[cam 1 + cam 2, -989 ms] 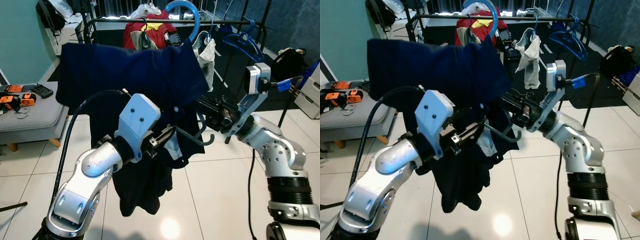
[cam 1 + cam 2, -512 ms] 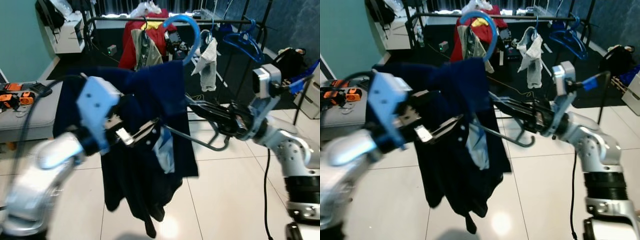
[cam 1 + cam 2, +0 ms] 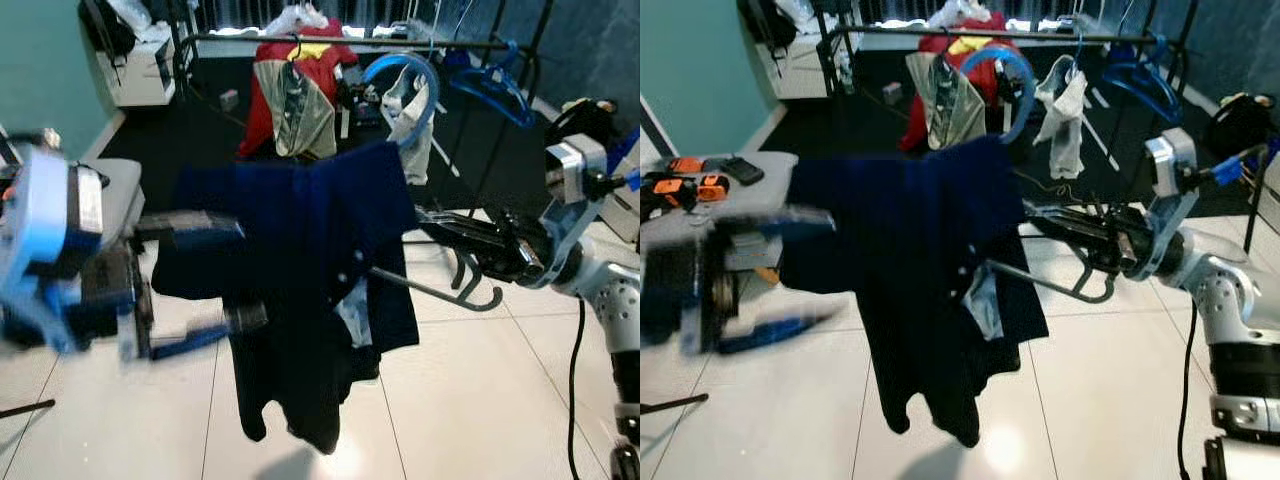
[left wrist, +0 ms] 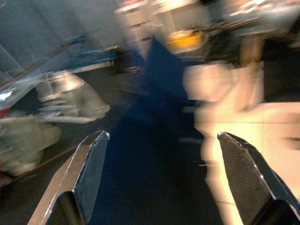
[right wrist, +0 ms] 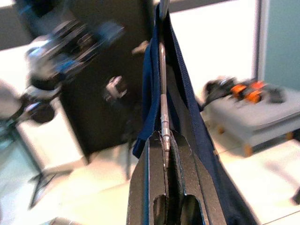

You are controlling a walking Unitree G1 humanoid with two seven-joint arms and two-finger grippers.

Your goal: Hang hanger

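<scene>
Carry-to-rail step. My right gripper (image 5: 164,154) is pinched on the grey hanger (image 3: 440,293) bearing the navy shirt (image 3: 300,250), mid-air short of the clothes rail (image 3: 340,42); my left gripper (image 4: 161,180) stands spread — next, I judge, take hold of the shirt's left side with it.

Head pair looking forward and down at the same navy garment (image 3: 300,260) before a clothes rack (image 3: 970,35). Wrist views close along each hand's fingers (image 4: 89,173), facing that garment.

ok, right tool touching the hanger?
Touching. Right wrist view: right tool has its fingers closed on the hanger wire running between them.
</scene>
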